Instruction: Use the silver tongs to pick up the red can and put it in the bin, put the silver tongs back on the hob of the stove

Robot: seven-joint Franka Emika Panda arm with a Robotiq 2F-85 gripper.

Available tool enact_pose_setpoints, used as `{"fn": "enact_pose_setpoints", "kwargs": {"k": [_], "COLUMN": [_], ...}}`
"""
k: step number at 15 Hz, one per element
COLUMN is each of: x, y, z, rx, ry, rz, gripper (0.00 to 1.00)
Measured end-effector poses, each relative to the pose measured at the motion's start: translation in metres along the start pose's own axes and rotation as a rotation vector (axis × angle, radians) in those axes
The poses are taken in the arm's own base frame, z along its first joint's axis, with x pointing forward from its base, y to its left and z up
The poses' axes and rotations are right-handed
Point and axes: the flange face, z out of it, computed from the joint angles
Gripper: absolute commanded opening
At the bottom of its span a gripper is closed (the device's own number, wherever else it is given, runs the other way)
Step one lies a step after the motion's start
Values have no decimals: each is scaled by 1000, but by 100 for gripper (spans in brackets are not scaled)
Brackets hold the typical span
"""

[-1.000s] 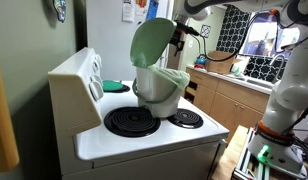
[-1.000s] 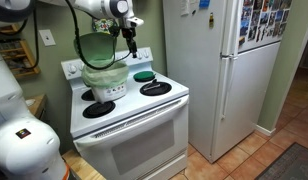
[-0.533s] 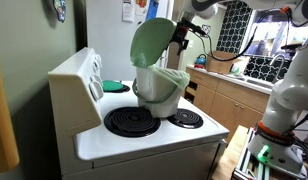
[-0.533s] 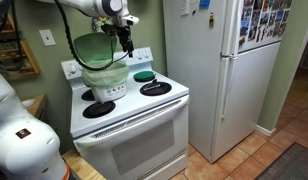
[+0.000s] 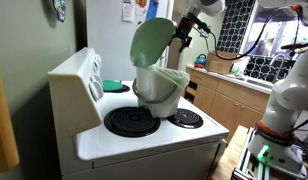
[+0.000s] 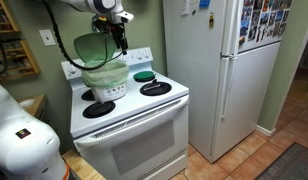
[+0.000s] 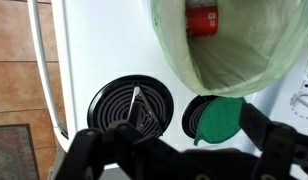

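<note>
The red can point(image 7: 201, 18) lies inside the bin point(image 7: 244, 60). The hand point(image 5: 184, 27), high above the worktop point(image 7: 104, 50), is open above the silver tongs point(image 7: 135, 108) — they lie on the large burner point(image 7: 109, 105).

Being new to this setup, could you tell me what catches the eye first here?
A cream-white bucket-shaped bin with a raised pale-green lid stands on the white stove's hob. In the wrist view a red can lies inside its green liner, and thin silver tongs lie on a black coil burner.
</note>
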Motion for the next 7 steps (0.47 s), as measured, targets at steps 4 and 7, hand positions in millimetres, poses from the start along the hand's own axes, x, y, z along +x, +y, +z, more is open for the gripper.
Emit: {"fn": "enact_pose_setpoints", "kwargs": {"k": [4, 7], "x": [-7, -8], "y": [2, 2], "z": [-6, -7], "rx": [17, 18], "ry": [2, 2], "rz": [-2, -3], "gripper": [100, 100]}}
